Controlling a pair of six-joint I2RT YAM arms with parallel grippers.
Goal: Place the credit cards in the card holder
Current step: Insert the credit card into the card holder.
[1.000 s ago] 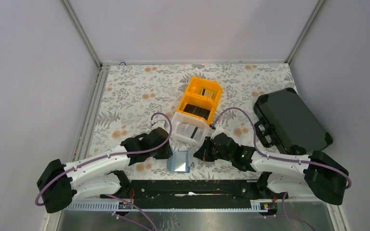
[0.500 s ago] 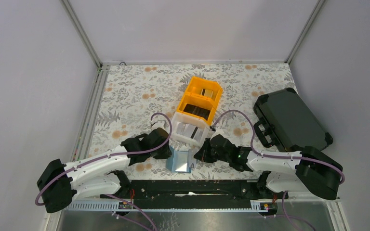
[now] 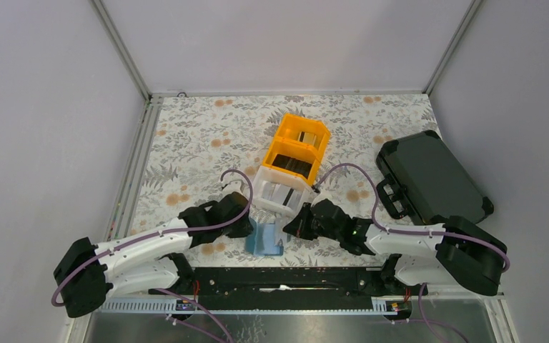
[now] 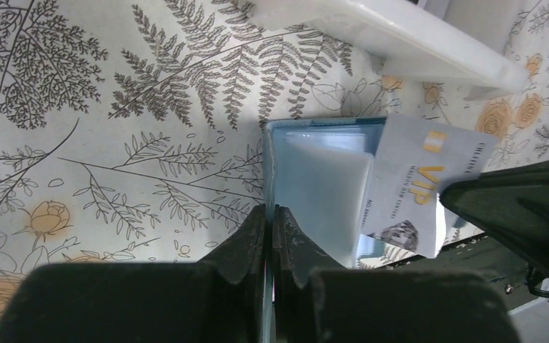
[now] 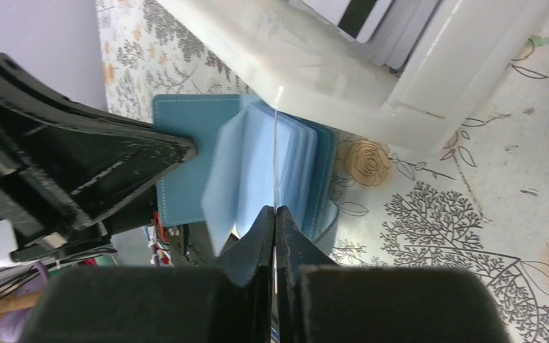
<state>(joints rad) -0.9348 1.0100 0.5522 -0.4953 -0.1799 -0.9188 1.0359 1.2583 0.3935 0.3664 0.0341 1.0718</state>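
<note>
The flowery tabletop point(image 3: 193, 143) holds one black case point(image 3: 432, 179), one orange bin point(image 3: 297, 146) and one white bin point(image 3: 280, 193). Right by the white bin is the one blue card holder point(image 4: 314, 179), open, partly hidden under the arms point(image 3: 143, 243) from above. The left fingers point(image 4: 246, 236) pinch its cover edge. The right fingers point(image 5: 261, 239) pinch one pale card point(image 4: 418, 179) at its light blue pockets.

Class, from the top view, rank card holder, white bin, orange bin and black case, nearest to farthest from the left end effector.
1. The card holder, pinched in the left end effector.
2. The white bin, just behind.
3. The orange bin, farther back.
4. The black case, far right.
</note>
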